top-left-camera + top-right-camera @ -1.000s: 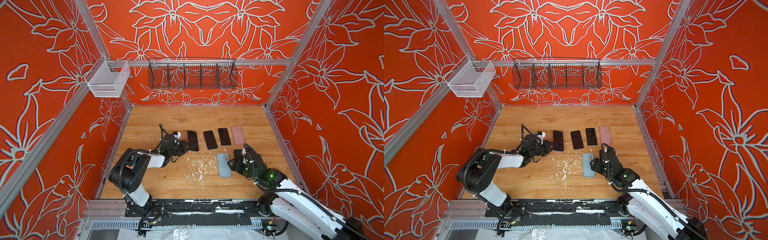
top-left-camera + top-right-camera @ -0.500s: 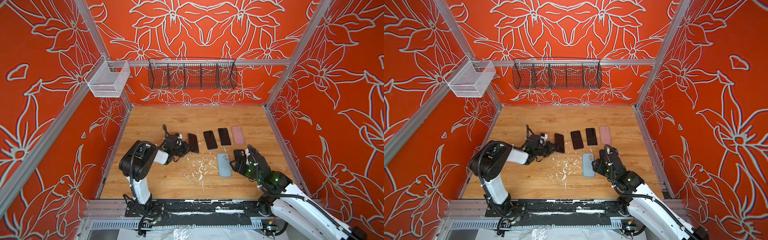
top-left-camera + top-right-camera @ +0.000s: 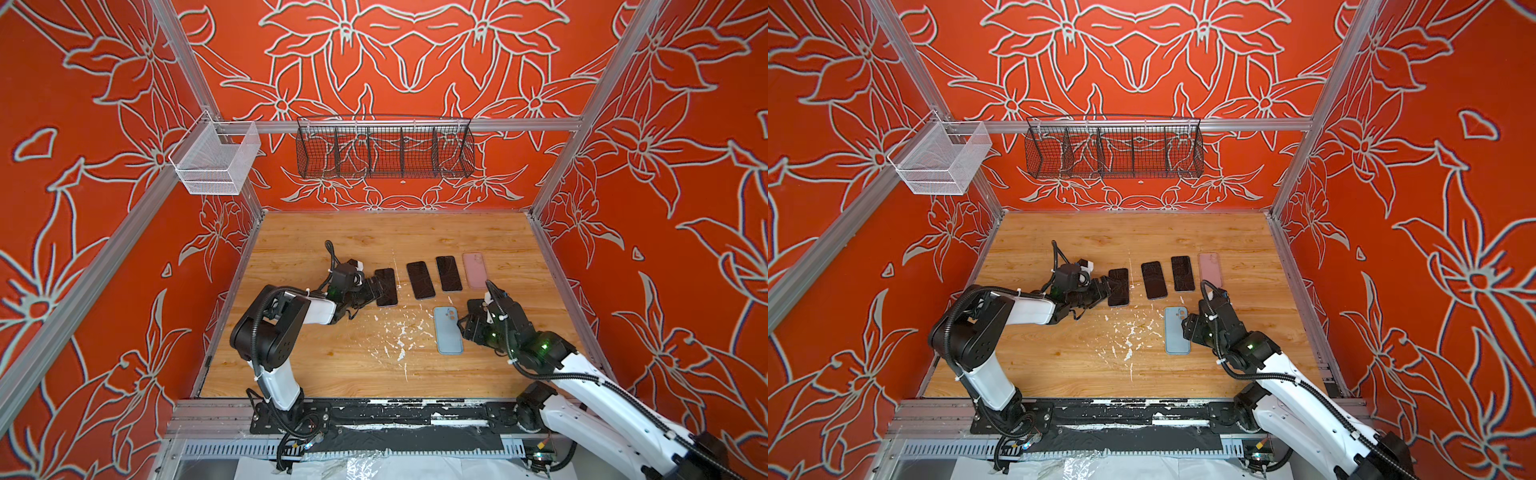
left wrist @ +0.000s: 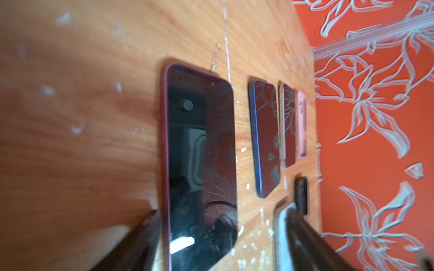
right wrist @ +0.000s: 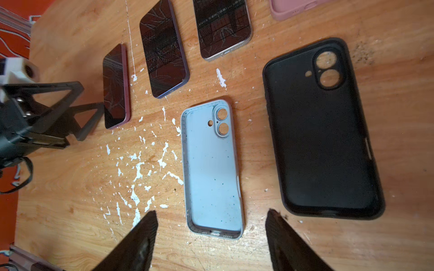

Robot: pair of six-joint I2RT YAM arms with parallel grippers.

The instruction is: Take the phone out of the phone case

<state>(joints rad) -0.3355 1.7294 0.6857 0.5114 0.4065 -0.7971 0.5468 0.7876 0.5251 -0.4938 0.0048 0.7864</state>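
opened wide since a second ago, left claw [image 3: 374, 289] straddles the dark glass phone with a maroon rim [image 3: 388, 282], flat on the wooden table [image 3: 332, 365]. right claw [image 5: 211, 211] hangs wide and bare above the empty pale blue silicone case [image 5: 211, 169] and black rubber case [image 5: 321, 140]; removal looks done.

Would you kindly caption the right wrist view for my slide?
Right gripper, fingers open, facing empty blue case; black case alongside.
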